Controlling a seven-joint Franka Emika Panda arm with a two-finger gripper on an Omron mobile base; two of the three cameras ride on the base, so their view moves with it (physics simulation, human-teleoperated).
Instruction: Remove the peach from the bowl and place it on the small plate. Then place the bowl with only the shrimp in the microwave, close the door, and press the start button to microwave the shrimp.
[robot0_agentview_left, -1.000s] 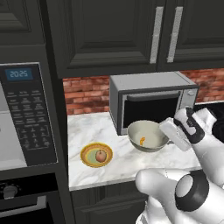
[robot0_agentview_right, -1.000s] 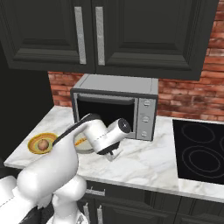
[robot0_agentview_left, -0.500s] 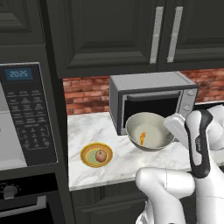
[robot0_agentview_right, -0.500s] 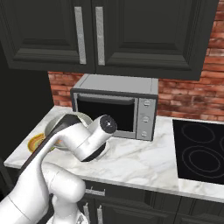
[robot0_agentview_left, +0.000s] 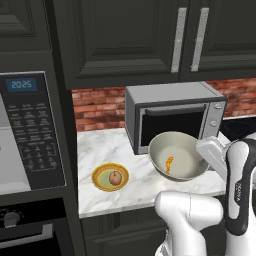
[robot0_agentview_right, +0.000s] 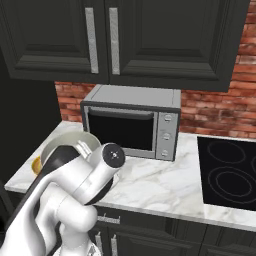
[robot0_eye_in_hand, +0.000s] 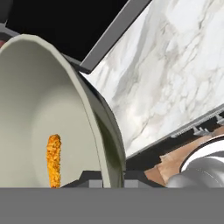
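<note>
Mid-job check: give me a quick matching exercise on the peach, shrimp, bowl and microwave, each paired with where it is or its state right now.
Things:
1. peach
2. shrimp
3. bowl
4. microwave

States:
A. held tilted above the counter by the gripper
B. lying inside the bowl
C. resting on the small plate
D. built into the cabinet on the left

Pairs: 1-C, 2-B, 3-A, 4-D

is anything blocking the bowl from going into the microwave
Nothing visible does. The gripper holds the bowl by its rim, tilted, just before the toaster oven.
</note>
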